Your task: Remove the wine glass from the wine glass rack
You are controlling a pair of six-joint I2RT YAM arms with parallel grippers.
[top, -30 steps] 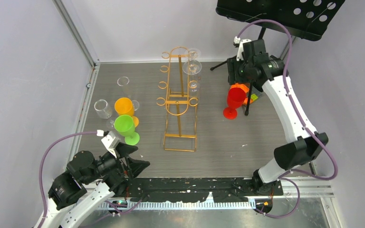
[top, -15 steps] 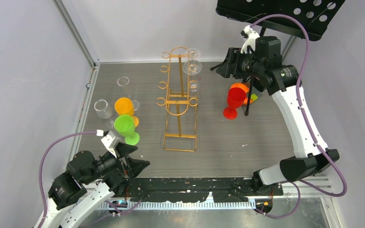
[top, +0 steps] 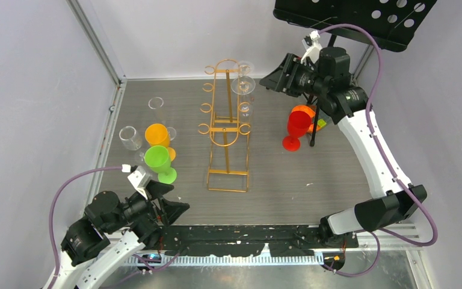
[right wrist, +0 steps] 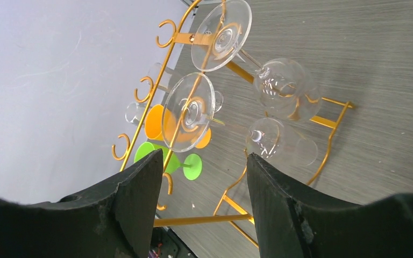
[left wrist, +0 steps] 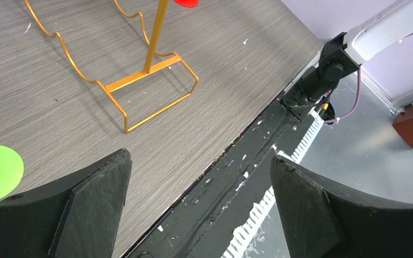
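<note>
At the rack's (top: 226,127) right side: right claw (right wrist: 204,160) facing a hanging wine glass (top: 242,84)
Right claw is part-open and empty, near but clear of the wine glass, which hangs foot-up on the rack. Grip the stem under the foot, lift, then draw it sideways off the rack; avoid the neighbouring glass (top: 245,109). At the worktop (top: 289,180) edge, the left claw (left wrist: 199,161) is wide and idle.
</note>
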